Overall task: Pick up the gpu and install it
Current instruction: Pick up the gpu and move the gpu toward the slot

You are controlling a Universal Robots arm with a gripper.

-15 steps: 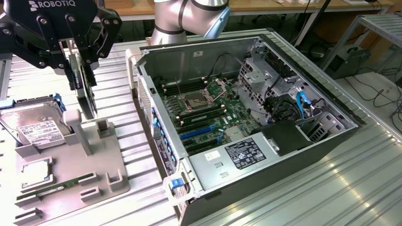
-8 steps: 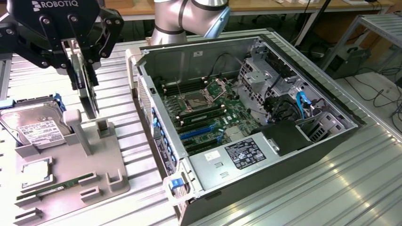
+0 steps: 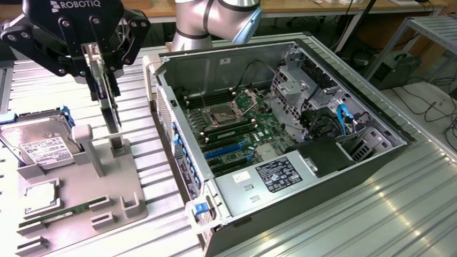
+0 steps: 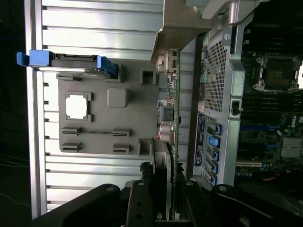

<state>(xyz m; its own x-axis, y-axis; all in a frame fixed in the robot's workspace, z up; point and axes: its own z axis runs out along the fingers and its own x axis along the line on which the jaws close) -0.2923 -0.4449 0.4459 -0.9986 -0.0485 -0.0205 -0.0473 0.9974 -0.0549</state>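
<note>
Hand [image 3: 104, 85] clamped on the upper edge of the gpu [image 3: 113, 119]; card hangs straight below me, edge-on. Narrow grip, so it may pivot or slip. Well below it, the grey holder [image 3: 107, 184]: lower edge is clear of its slot. Beyond, the open computer case [image 3: 207, 67]: bracket might strike the wall.

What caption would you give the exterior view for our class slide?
Gripper clasps the gpu upright at the grey holder tray, beside the open computer case.
</note>
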